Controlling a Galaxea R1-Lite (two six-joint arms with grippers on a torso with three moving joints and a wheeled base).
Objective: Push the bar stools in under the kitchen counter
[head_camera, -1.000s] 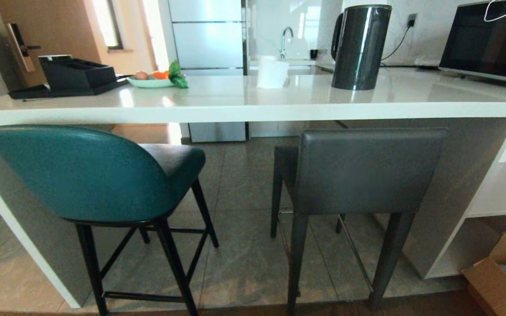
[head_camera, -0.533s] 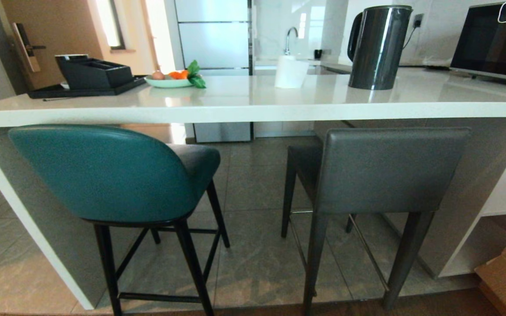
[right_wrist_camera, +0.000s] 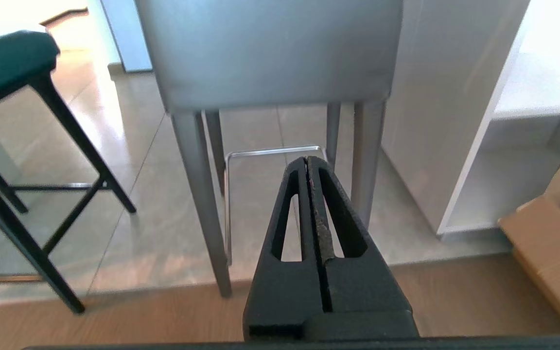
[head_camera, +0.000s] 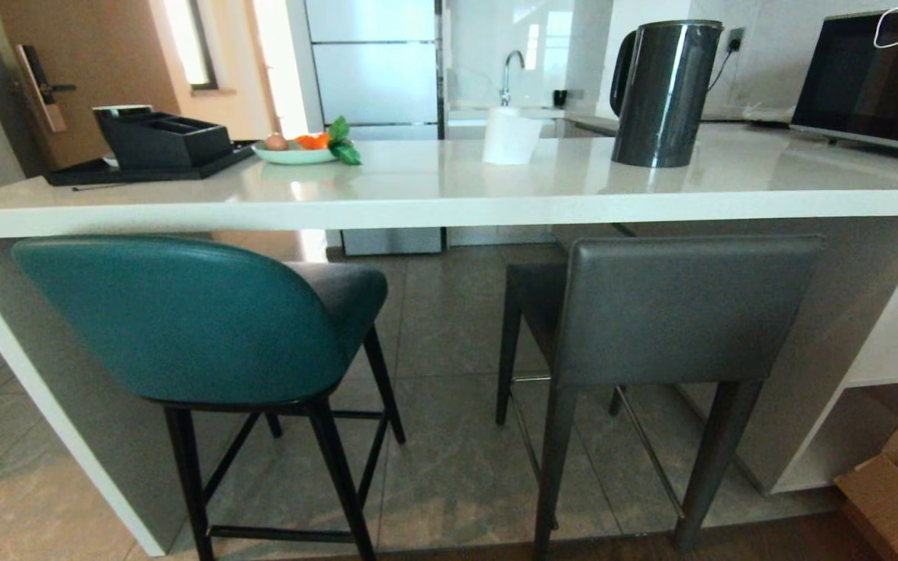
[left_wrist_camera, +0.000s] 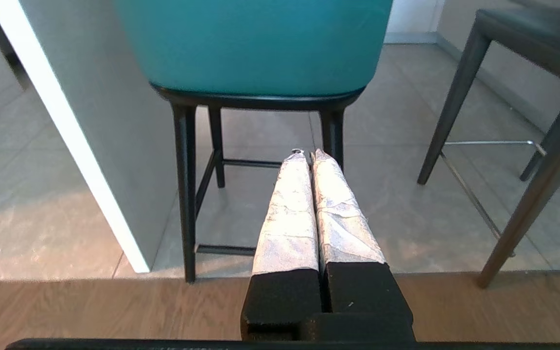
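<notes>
Two bar stools stand at the white kitchen counter (head_camera: 449,206), seats partly beneath its top. The teal-backed stool (head_camera: 176,319) with thin black legs is on the left; the dark grey stool (head_camera: 683,308) with a rectangular back and thick legs is on the right. Neither arm shows in the head view. My left gripper (left_wrist_camera: 307,153) is shut and empty, hanging low behind the teal stool (left_wrist_camera: 255,43) without touching it. My right gripper (right_wrist_camera: 307,159) is shut and empty, low behind the grey stool (right_wrist_camera: 270,48), apart from it.
On the counter sit a black tray with a box (head_camera: 153,148), a plate of fruit (head_camera: 297,149), a white cup (head_camera: 510,136), a dark kettle (head_camera: 663,93) and a microwave (head_camera: 874,78). A cardboard box (head_camera: 897,499) lies on the floor at right, beside white shelves (head_camera: 897,335).
The whole scene shifted in the head view, first rightward, then down and slightly back left, so the camera moved. The stools keep their places against the counter.
</notes>
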